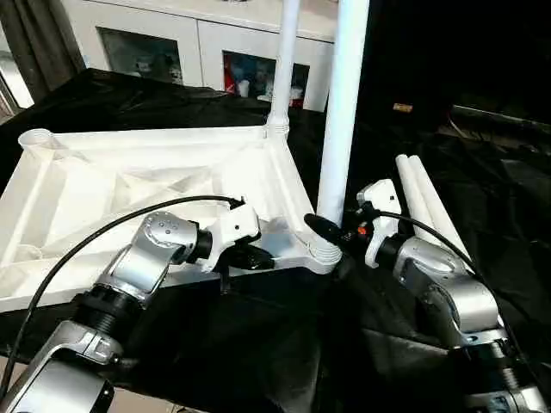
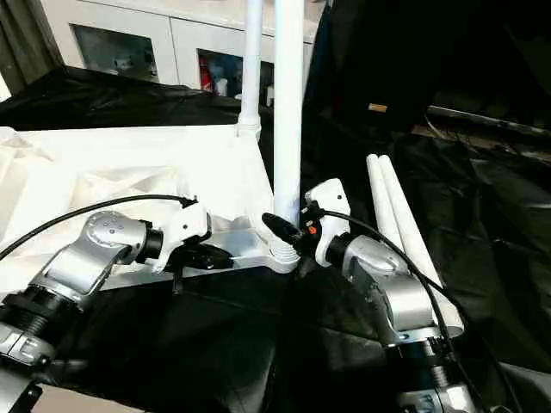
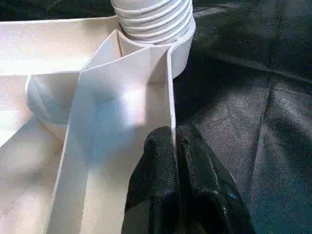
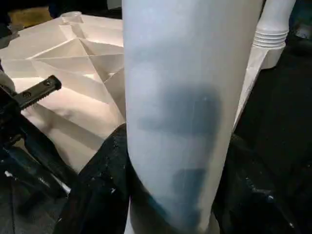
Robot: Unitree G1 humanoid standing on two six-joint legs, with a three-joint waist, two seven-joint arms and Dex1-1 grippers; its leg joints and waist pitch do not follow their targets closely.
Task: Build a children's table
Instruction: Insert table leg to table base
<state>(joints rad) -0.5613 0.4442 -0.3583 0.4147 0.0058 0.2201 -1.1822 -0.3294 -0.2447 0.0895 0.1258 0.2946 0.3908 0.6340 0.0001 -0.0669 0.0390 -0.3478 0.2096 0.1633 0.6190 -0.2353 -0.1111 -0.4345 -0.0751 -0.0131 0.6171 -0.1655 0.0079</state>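
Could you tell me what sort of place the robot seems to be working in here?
Probably an indoor room set up as a work area. A white cabinet with glass doors stands at the back, black cloth covers the work surface, and the upturned tabletop lies on it with two spare legs beside it.

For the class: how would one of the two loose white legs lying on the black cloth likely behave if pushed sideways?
The loose legs are round tubes lying flat, so one would probably roll. Smooth plastic suggests they are slippery, though the black cloth may slow them. They look hollow, so likely light and stiff.
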